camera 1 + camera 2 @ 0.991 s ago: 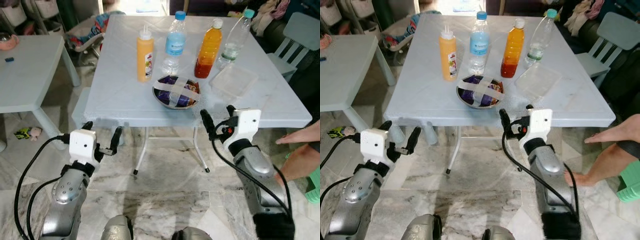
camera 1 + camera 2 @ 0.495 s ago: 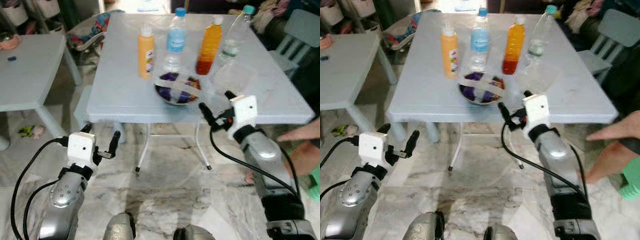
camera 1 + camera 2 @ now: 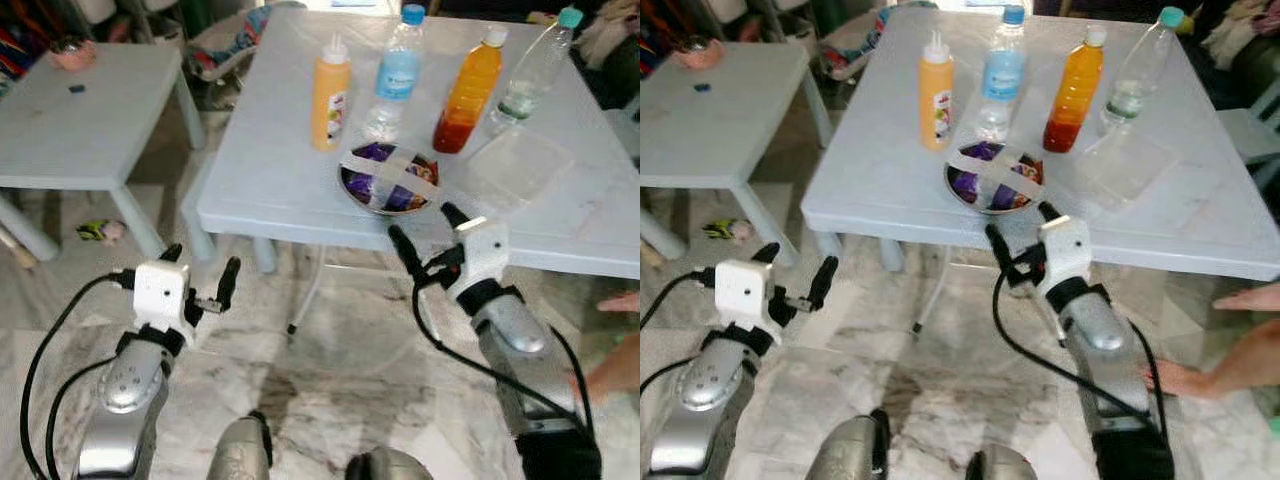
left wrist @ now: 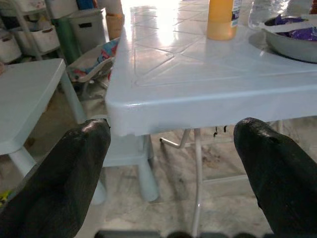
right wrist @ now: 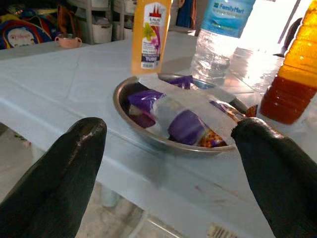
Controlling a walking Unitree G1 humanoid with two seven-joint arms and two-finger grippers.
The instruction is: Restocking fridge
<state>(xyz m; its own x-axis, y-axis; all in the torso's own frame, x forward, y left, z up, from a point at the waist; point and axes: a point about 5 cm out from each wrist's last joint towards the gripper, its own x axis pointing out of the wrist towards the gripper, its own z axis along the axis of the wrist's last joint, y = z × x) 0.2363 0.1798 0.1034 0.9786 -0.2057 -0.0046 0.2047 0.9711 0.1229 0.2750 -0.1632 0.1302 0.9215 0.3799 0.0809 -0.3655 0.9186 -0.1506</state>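
On the pale blue table point(image 3: 280, 190) stand a yellow squeeze bottle point(image 3: 330, 92), a blue-labelled water bottle point(image 3: 397, 68), an orange juice bottle point(image 3: 466, 90) and a clear bottle with a teal cap point(image 3: 535, 60). In front of them sits a metal bowl point(image 3: 388, 180) of purple packets with tape crossed over it, beside a clear plastic box point(image 3: 520, 168). My right gripper point(image 3: 420, 225) is open at the table's near edge, just short of the bowl point(image 5: 148, 101). My left gripper point(image 3: 202, 260) is open, low, in front of the table's left corner point(image 4: 119, 119).
A smaller table point(image 3: 80, 110) with a pink bowl point(image 3: 70, 52) stands to the left. A small toy point(image 3: 100, 230) lies on the marble floor under it. A person's leg and foot point(image 3: 1230, 350) reach in at the right. The big table's metal legs point(image 3: 305, 295) stand below its edge.
My right gripper has moved left and now sits at the table's edge in front of the bowl. The camera has shifted, so the table sits further right. The left gripper has held its pose.
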